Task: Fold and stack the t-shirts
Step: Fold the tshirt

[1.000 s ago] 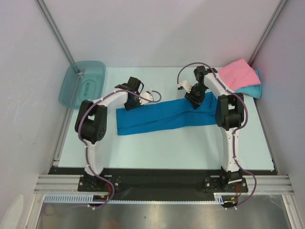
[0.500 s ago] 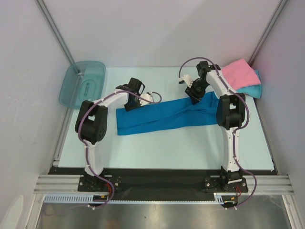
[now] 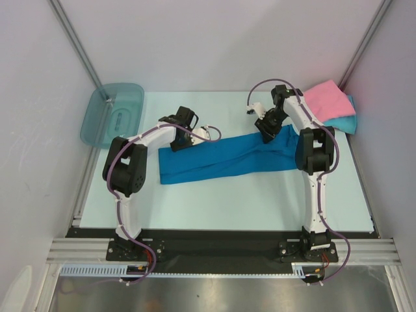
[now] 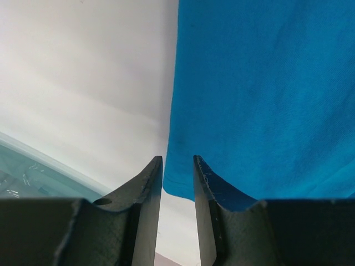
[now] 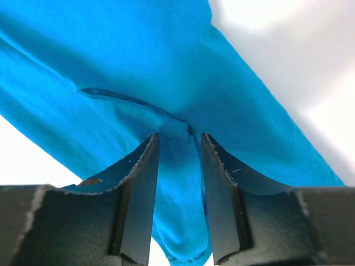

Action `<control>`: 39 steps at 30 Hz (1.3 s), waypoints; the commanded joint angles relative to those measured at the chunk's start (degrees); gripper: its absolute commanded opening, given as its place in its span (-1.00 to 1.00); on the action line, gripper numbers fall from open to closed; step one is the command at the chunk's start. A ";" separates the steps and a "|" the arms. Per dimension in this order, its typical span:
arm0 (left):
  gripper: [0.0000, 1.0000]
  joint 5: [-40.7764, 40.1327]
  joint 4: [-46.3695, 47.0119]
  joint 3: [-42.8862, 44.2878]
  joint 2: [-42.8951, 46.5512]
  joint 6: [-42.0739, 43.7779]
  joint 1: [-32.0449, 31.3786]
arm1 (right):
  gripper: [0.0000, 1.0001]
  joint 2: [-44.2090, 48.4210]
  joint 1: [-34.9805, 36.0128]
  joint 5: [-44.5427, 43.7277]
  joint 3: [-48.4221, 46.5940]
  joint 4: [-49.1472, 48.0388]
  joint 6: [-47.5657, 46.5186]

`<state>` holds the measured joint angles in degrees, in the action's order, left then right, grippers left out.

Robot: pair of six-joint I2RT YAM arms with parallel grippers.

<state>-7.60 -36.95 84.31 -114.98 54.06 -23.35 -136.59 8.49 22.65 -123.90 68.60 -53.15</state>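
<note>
Deep blue t-shirt, light and limp, banded across the middle of the surface; best taken at its far hem, where the right gripper sits part open over a fold and the left gripper straddles the edge, its hold impossible to tell

- The right gripper has shifted a little toward the worktop's far edge. A second ago it sat further over the deep blue t-shirt; now it is at that shirt's far hem.
- The right arm's wrist has drawn back with it, toward the far right corner.
- The purple cable looped over that wrist now arches higher and narrower.
- The cloth under the gripper lies in a low fold.
</note>
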 commanded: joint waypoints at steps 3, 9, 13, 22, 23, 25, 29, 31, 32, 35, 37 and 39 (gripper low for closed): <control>-0.32 -0.67 0.30 0.85 3.18 1.39 -0.38 | -0.24 -0.87 0.12 1.52 -1.44 -0.22 1.82; -0.32 -0.84 0.30 1.20 3.01 1.13 -0.38 | -0.26 -1.48 0.74 1.34 -1.26 -0.75 2.17; -0.32 -0.84 0.30 1.29 3.01 0.96 -0.38 | -0.14 -1.48 1.18 1.43 -0.82 -1.71 2.78; -0.32 -0.58 0.30 1.73 2.65 0.61 -0.46 | -1.00 -0.87 1.97 0.11 0.14 -1.80 2.52; -0.32 -0.58 0.30 1.91 2.48 0.60 -0.55 | -1.00 -0.43 1.88 -0.15 0.32 -1.80 2.52; -0.32 -0.58 0.30 2.08 2.30 0.60 -0.64 | -1.00 1.15 1.88 -0.59 0.67 -1.71 2.52; -0.32 -0.32 0.21 2.52 1.86 0.69 -0.73 | -1.00 4.49 1.97 -1.03 1.64 -0.84 2.17; -0.31 -0.23 0.30 2.61 1.78 0.61 -0.82 | -1.00 6.42 2.14 -0.86 1.82 0.56 1.82; -0.32 -0.14 0.21 2.52 1.78 0.69 -0.82 | -1.00 7.12 2.40 -1.03 2.16 1.44 1.47; -0.31 0.30 0.21 2.44 1.69 0.34 -0.82 | -1.00 9.85 2.41 -1.39 3.48 2.68 0.94; -0.31 0.48 0.30 2.35 1.77 0.43 -0.82 | -1.00 11.17 2.58 -1.39 3.84 3.47 0.41; -0.31 0.56 0.30 2.17 1.69 0.43 -0.82 | -1.00 11.96 2.67 -1.39 4.27 5.31 -0.46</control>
<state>-7.81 -36.93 84.66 -114.98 54.48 -23.68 -129.21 10.72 21.37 -120.11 70.35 -51.75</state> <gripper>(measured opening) 0.341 0.012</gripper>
